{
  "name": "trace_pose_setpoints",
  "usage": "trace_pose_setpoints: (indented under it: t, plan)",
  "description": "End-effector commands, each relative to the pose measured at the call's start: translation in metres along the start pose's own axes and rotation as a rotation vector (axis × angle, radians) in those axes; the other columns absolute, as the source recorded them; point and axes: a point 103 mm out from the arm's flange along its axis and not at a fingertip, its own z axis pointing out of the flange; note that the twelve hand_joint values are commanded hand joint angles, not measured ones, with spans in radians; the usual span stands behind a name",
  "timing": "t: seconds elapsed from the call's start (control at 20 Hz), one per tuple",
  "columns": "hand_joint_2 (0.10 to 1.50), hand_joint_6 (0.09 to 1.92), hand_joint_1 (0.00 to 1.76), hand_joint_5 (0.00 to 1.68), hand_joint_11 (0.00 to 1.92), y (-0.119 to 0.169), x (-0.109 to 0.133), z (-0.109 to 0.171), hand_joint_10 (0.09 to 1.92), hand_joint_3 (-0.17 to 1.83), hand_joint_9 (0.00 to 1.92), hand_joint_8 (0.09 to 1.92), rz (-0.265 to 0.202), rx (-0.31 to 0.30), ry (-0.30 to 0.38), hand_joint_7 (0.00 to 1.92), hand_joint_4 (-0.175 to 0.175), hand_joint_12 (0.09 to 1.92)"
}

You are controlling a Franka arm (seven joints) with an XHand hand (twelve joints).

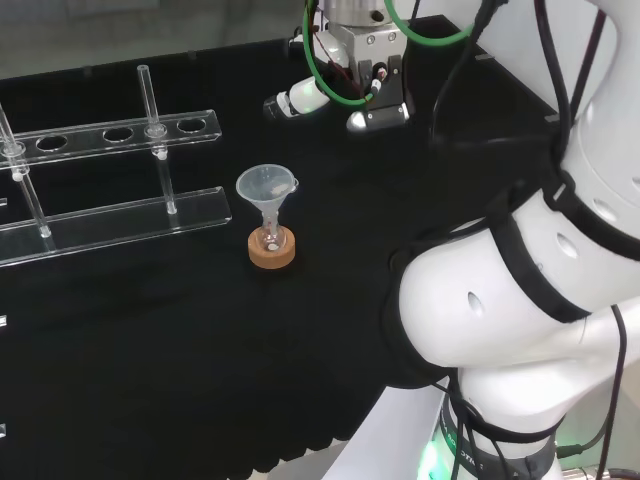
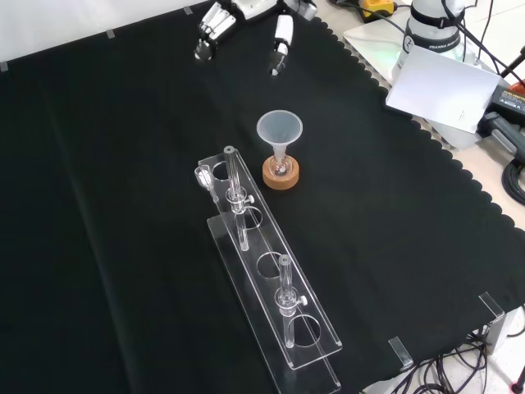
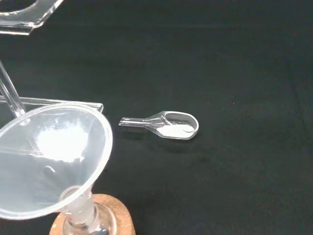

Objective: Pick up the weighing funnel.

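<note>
1. Fingers [image 1: 292, 102]: spread apart and fairly straight, holding nothing, raised above the far part of the cloth [image 2: 123, 205].
2. Hand [image 2: 238, 10]: at the top edge of the front view, well apart from the weighing funnel, so the pickup is not yet begun.
3. Funnel [image 1: 266, 187]: stands mouth up with its stem in a small flask on a cork ring [image 1: 272, 250]. In the wrist view it sits to the left of the target. Risk: a straight approach could clip the wide rim and tip the top-heavy set over.
4. Weighing funnel [image 3: 171, 126]: lies flat on the cloth beside the funnel, apart from it, with its short stem pointing toward the rack corner. A little white powder shows in its bowl. Risks: it is thin, clear and low, so closing fingers could push or flick it away instead of catching it. A tilt during lifting would probably spill the powder.
5. Rack [image 2: 271, 271]: a clear plastic frame with upright glass tubes, its corner near the weighing funnel's stem. Risk: fingers opened wide on that side may strike the frame or nudge the tubes.
6. Cloth: soft and black. Risk: dragging fingertips may bunch it and shift the piece.
</note>
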Motion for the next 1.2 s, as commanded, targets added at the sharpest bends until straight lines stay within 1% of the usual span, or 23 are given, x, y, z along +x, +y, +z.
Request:
trace_pose_setpoints:
  t: [0.05, 0.3, 0.45, 0.55, 0.7, 0.95, 1.2]
  plan:
    - [0.77, 0.09, 0.47, 0.35, 0.45, 0.034, -0.011, -0.001, 0.65, 0.17, 0.56, 0.73, -0.024, 0.067, -0.048, 0.18, -0.063, 1.35]
    - [0.8, 0.09, 0.56, 0.38, 0.47, 0.067, -0.017, 0.001, 0.61, 0.19, 0.63, 0.72, -0.032, 0.111, -0.09, 0.28, -0.053, 1.33]
    - [0.81, 0.09, 0.63, 0.41, 0.49, 0.087, -0.023, 0.004, 0.6, 0.21, 0.66, 0.72, -0.035, 0.12, -0.105, 0.32, -0.047, 1.33]
    - [0.81, 0.09, 0.67, 0.42, 0.5, 0.098, -0.029, 0.008, 0.59, 0.22, 0.67, 0.71, -0.029, 0.131, -0.096, 0.33, -0.045, 1.32]
    - [0.81, 0.09, 0.69, 0.44, 0.51, 0.112, -0.035, 0.017, 0.58, 0.23, 0.68, 0.71, -0.023, 0.154, -0.111, 0.35, -0.042, 1.31]
    - [0.8, 0.09, 0.73, 0.45, 0.52, 0.126, -0.043, 0.036, 0.57, 0.24, 0.69, 0.71, -0.026, 0.187, -0.131, 0.36, -0.039, 1.3]
    - [0.78, 0.09, 0.77, 0.51, 0.52, 0.127, -0.053, 0.056, 0.57, 0.25, 0.71, 0.71, -0.021, 0.218, -0.131, 0.39, -0.032, 1.3]
